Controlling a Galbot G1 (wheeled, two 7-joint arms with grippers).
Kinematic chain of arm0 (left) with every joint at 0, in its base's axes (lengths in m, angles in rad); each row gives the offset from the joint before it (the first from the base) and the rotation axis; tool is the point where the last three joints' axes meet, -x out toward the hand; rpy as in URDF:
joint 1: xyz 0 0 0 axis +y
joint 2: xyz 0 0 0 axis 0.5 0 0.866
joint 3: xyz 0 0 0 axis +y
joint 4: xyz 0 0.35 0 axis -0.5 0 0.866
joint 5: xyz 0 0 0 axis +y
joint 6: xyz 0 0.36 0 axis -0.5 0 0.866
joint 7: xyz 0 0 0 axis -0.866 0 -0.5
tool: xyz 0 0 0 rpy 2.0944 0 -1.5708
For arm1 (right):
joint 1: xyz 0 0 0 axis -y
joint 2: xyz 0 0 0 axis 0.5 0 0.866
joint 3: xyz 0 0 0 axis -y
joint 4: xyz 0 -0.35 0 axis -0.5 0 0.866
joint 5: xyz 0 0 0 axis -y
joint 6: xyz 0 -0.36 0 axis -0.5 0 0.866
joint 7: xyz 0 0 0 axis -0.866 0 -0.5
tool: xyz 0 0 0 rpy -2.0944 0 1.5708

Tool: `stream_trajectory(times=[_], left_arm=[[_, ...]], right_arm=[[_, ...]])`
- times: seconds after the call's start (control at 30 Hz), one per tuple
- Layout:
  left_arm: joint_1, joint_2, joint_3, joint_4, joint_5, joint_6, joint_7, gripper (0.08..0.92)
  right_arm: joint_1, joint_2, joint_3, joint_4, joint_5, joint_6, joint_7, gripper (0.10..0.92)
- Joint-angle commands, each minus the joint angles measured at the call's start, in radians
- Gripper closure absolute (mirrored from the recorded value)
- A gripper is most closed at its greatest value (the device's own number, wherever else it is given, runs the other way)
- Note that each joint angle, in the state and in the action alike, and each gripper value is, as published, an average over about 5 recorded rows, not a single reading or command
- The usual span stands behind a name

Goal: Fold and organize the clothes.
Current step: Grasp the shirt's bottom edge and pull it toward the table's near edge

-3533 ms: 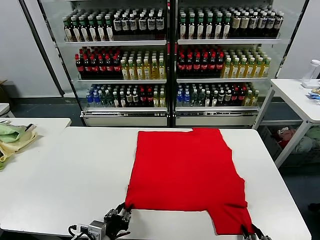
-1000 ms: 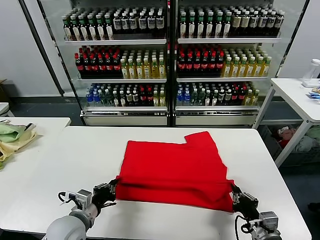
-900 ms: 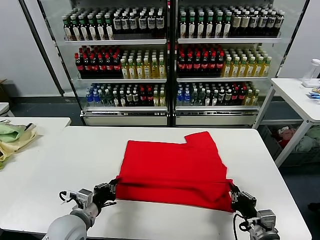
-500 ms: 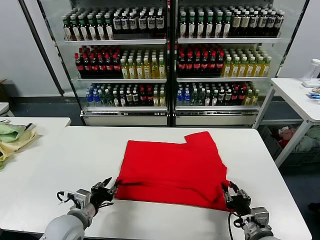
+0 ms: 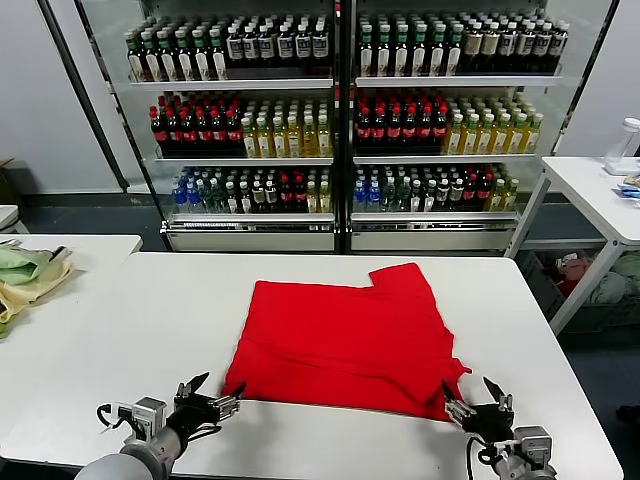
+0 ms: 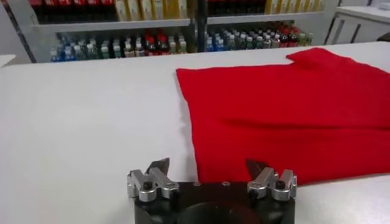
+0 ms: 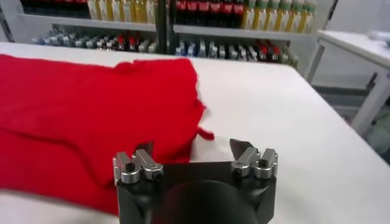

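Left gripper (image 5: 205,395) sits low at the near edge of the desk (image 5: 120,330), its two fingers spread wide and holding nothing, the tips at the near left corner of the T-shirt (image 5: 345,335); the left wrist view confirms both fingers (image 6: 159,167) apart with the red cloth's corner reaching in between them. Right gripper (image 5: 478,402) mirrors this at the near right corner, fingers likewise spread and empty, with the cloth's corner just beside its tips; the right wrist view shows its fingers (image 7: 244,149) parted and the red cloth's edge lying in front of and to one side of them. Both arms reach forward from the robot's side at desk height, roughly level and pointing toward the fridges. One red T-shirt lies flat in the middle of the desk, folded over on itself with a doubled layer along the near edge and one sleeve showing at the far right. Count: two grippers, one T-shirt, one white desk under it. A second desk (image 5: 75,245) to the left carries one pile of pale green and yellow cloth (image 5: 25,275). Two glass-door fridges (image 5: 340,120) stocked with rows of bottles stand behind, and a third desk (image 5: 595,190) stands at the right.
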Motion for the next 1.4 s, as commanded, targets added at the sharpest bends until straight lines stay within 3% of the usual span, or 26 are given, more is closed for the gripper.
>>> stream_trajectory(times=[0.03, 0.23, 0.83, 0.97, 1.1, 1.4], left_arm=[[0.018, -0.006, -0.011, 0.013, -0.032, -0.005, -0.02, 0.178], [0.015, -0.007, 0.0, 0.021, -0.038, -0.007, -0.019, 0.285], [0.014, -0.02, 0.039, 0.032, -0.01, -0.006, -0.019, 0.813], [0.029, -0.018, 0.035, 0.003, -0.006, -0.005, -0.019, 0.902], [0.095, -0.004, -0.01, -0.115, -0.005, 0.002, -0.039, 0.915], [0.431, 0.048, -0.201, -0.289, 0.012, 0.006, -0.088, 0.915]], right_arm=[[-0.024, 0.018, -0.012, 0.006, 0.047, -0.026, 0.017, 0.207], [-0.023, 0.019, -0.012, 0.005, 0.083, -0.022, 0.016, 0.343], [-0.038, 0.018, 0.007, 0.027, 0.08, 0.007, -0.018, 0.851], [-0.077, 0.005, 0.044, 0.093, 0.079, -0.003, -0.023, 0.879], [-0.146, -0.005, 0.077, 0.165, 0.077, -0.009, -0.03, 0.879], [-0.264, 0.01, 0.058, 0.238, 0.038, -0.01, -0.028, 0.879]])
